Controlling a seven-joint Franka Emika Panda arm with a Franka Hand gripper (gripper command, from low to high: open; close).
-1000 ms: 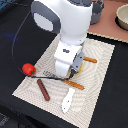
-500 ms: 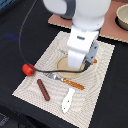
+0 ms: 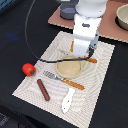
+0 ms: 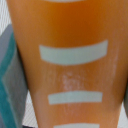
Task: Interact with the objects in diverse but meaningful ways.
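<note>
Exterior view shows a striped mat (image 3: 95,75) on a dark surface (image 3: 15,30), and I will use the tan plate (image 3: 70,67) in the middle of the mat as my landmark. The white robot arm (image 3: 86,25) stands right over the far edge of the plate. Its gripper (image 3: 82,49) is low, just beyond the plate, with a bit of orange showing beside it. The gripper is squeezing something, though the arm hides its tips.

Wrist view is filled with the bread loaf (image 4: 70,65), orange with pale stripes. It is so close that I think the gripper is holding the loaf, maybe to set it by the plate.

A fork with an orange handle (image 3: 62,81) lies just in front of the plate. A white toy fish lies nearer the camera than the fork. The brown sausage (image 3: 43,89) lies near the fork, on the exterior view's left of the plate. The red tomato (image 3: 28,69) sits off the mat, farther that way. A grey pot (image 3: 67,11) sits far behind the plate.

It looks set like a meal.
</note>
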